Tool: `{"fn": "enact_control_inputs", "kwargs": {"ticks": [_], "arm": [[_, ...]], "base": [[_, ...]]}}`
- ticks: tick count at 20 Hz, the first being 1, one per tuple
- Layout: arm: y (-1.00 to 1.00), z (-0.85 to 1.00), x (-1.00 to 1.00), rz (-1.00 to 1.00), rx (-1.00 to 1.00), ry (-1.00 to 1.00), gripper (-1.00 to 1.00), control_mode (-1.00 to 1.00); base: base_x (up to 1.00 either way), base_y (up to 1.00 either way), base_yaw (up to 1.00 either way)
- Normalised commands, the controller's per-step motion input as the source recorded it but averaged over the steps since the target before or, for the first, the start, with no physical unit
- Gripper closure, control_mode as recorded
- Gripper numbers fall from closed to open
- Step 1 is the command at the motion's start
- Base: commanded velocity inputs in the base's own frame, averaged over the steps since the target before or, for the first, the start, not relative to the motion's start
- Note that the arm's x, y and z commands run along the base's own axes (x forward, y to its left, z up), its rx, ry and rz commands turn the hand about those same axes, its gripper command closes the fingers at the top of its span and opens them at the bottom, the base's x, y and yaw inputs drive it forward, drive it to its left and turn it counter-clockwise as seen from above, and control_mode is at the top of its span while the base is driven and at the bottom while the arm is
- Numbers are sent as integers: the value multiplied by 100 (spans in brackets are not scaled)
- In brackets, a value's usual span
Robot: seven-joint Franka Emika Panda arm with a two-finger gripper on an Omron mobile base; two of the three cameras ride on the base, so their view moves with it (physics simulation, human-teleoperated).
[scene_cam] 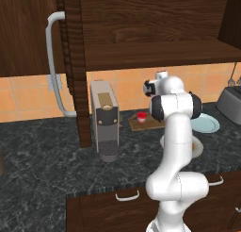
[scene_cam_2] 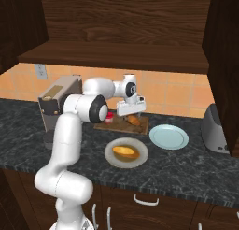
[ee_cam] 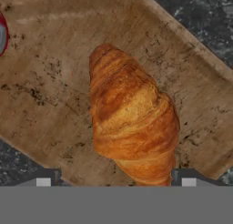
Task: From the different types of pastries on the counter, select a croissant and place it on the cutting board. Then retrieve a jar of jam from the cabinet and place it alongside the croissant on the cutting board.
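Observation:
The brown-orange croissant (ee_cam: 132, 123) (scene_cam_2: 134, 119) lies flat on the brown wooden cutting board (ee_cam: 45, 82) (scene_cam_2: 120, 127) (scene_cam: 149, 124). My gripper (ee_cam: 116, 181) (scene_cam_2: 131, 111) hangs just above it, open, with the fingertips (ee_cam: 43, 181) spread wide on either side of the croissant's near end. The red-lidded jam jar (scene_cam: 141, 116) (scene_cam_2: 109, 118) (ee_cam: 2, 34) stands on the board's left part, apart from the croissant. The wall cabinet's door stands swung open, its curved grey handle (scene_cam: 52, 61) at the left.
A long golden-yellow pastry (scene_cam_2: 125, 152) rests on a grey plate (scene_cam_2: 140, 161) in front of the board. A pale blue plate (scene_cam_2: 169, 136) (scene_cam: 207, 125) lies to the right, a toaster (scene_cam_2: 215, 128) beyond it. The coffee machine (scene_cam: 104, 120) (scene_cam_2: 56, 100) stands left of the board.

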Motion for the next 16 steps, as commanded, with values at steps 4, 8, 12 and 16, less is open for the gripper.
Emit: {"fn": "enact_control_inputs", "kwargs": {"ticks": [4,8,12,16], "arm": [[0,32,0,0,1,9,-100,-100],[0,31,-12,0,1,7,-100,-100],[0,0,-62,0,1,-6,-100,-100],[0,0,-56,0,1,-1,-100,-100]], "base": [[0,0,0],[0,0,0],[0,0,0],[0,0,0]]}}
